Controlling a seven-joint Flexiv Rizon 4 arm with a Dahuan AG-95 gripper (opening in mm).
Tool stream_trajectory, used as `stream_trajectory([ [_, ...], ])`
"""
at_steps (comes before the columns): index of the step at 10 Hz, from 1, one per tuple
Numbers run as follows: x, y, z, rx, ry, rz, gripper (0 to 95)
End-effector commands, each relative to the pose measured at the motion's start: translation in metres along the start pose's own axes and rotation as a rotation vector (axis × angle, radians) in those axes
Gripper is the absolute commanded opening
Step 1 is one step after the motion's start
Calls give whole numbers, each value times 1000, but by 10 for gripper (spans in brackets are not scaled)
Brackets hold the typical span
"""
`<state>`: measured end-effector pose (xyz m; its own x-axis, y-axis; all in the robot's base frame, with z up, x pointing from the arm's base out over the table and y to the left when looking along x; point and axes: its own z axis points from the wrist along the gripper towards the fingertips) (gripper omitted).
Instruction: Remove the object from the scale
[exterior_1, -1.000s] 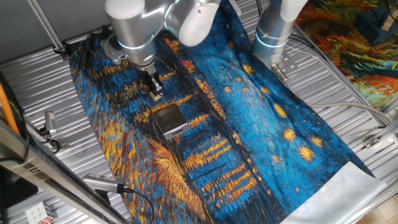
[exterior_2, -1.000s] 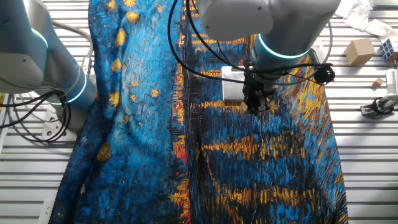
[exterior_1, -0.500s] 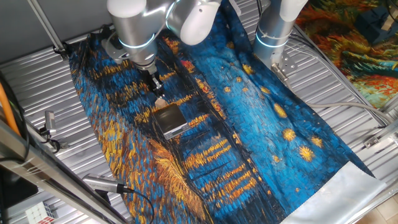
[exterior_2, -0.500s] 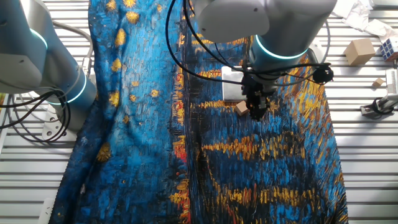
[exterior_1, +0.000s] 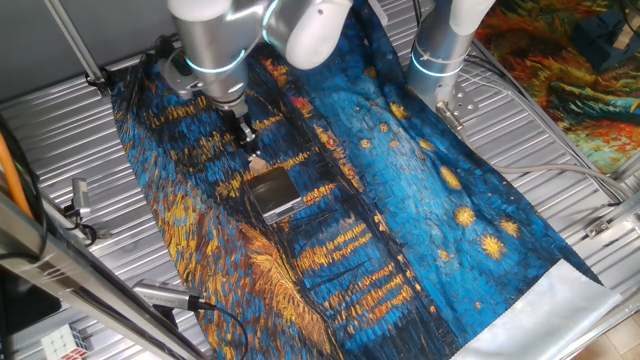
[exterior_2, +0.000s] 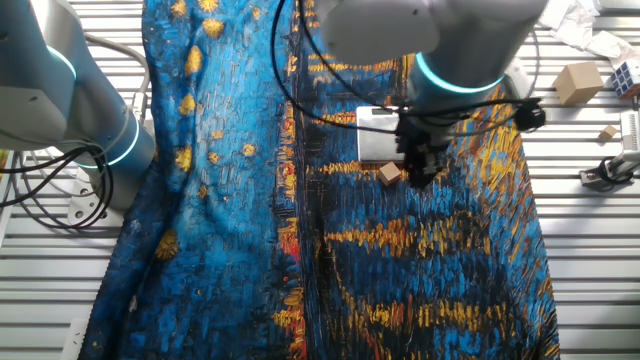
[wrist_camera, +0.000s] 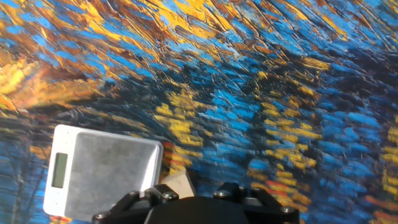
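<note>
Change: since a second ago the gripper (exterior_2: 420, 175) has let the cube go and lifted away.
Cloth (exterior_1: 420, 200): painted blue-and-orange, covering the desk's middle.
Scale (exterior_1: 273, 193): toward the desk's left side, platform bare.
Gripper: above the cube; whether the jaws are parted, I cannot tell.
Cube (exterior_2: 389, 172): on the cloth just beside the scale's edge, so the removal looks done.

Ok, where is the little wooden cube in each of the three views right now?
One fixed view: the wooden cube sits on the cloth just above the scale, below the gripper.
The other fixed view: left of the gripper, below the scale's lower edge, sits the cube.
Hand view: bottom centre, the cube touches the scale's right edge.
Shared landmark: the scale.
</note>
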<state>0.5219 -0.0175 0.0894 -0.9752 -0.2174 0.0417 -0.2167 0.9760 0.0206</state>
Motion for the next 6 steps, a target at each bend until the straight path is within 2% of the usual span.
stream_trajectory([
  [1,-24,17,-5,10,7,8,0],
  [3,-44,49,-13,15,8,68,0],
  [4,-48,57,-16,18,15,89,0],
  [5,-50,66,-21,17,27,154,0],
  [6,-50,66,-23,18,24,179,0],
])
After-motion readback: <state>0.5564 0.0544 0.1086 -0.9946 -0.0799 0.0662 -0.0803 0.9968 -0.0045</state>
